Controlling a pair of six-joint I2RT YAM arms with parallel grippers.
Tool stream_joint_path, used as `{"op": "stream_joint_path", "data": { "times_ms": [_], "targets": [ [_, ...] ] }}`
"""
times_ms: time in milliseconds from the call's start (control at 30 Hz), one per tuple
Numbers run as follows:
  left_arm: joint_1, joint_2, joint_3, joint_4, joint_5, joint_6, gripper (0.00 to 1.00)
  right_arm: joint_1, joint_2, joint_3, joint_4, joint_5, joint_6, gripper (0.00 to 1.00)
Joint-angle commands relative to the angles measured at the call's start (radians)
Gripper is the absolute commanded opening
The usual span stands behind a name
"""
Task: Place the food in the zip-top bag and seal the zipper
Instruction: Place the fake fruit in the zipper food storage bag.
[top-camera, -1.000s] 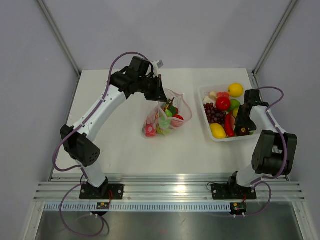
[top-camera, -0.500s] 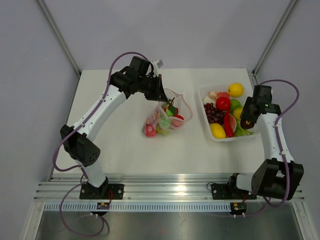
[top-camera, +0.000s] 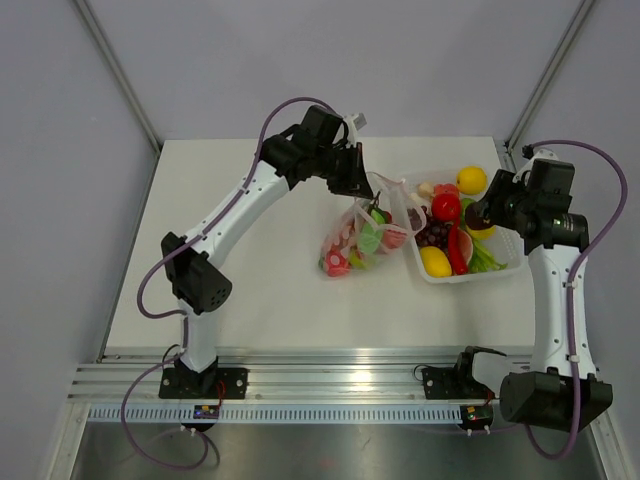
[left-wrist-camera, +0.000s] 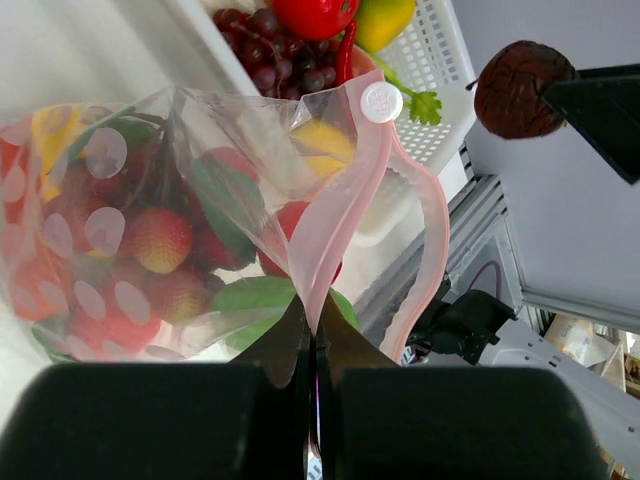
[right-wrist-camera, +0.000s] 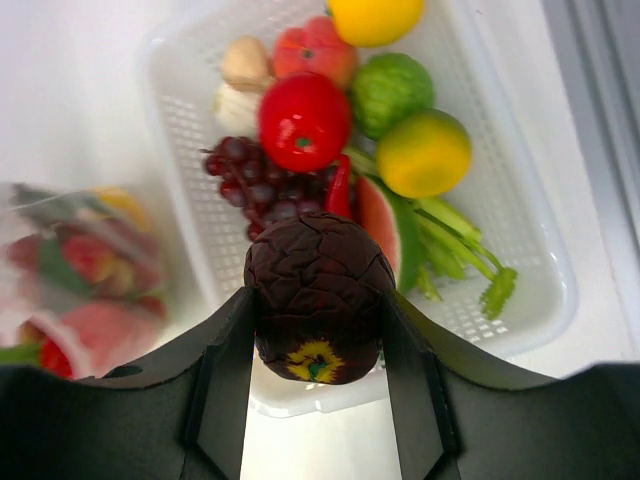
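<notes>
While right claw (right-wrist-camera: 318, 312) grips one fruit (right-wrist-camera: 318, 270), one bag (left-wrist-camera: 130, 215)

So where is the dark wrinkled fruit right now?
The dark wrinkled fruit is clamped in the right gripper, held up over the white tray at the right of the top view, with the grapes and watermelon slice nearest it.

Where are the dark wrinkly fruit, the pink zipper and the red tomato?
dark wrinkly fruit (right-wrist-camera: 318, 290): right wrist view, middle of its cracked skin.
zipper (left-wrist-camera: 345, 185): left wrist view, middle of the pink strip.
red tomato (right-wrist-camera: 303, 120): right wrist view, its glossy top.
</notes>
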Motion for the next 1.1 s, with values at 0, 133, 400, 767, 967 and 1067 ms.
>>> {"op": "stream_joint_path", "data": {
  "times_ms": [0, 133, 400, 767, 967, 1067],
  "targets": [
    [-0.008, 0.03, 0.098, 0.044, 0.04, -0.047, 0.0, -0.002, -0.057, 0.074, 0.007, -0.183, 0.02, 0.28],
    [-0.014, 0.062, 0.107, 0.053, 0.05, -0.061, 0.0, 0.012, -0.077, 0.117, 0.019, -0.324, 0.041, 0.28],
    [-0.023, 0.073, 0.103, 0.064, 0.056, -0.071, 0.0, 0.294, -0.05, 0.124, 0.113, -0.277, 0.112, 0.29],
    [-0.023, 0.008, 0.06, 0.021, 0.051, -0.006, 0.0, 0.528, 0.147, 0.16, 0.119, -0.073, 0.117, 0.69],
    [-0.022, -0.013, 0.037, -0.002, 0.077, 0.043, 0.0, 0.537, 0.096, 0.193, 0.119, 0.002, 0.085, 0.78],
    [-0.022, -0.021, 0.031, -0.01, 0.076, 0.057, 0.0, 0.535, 0.086, 0.171, 0.098, 0.088, 0.049, 0.74]
  ]
}}
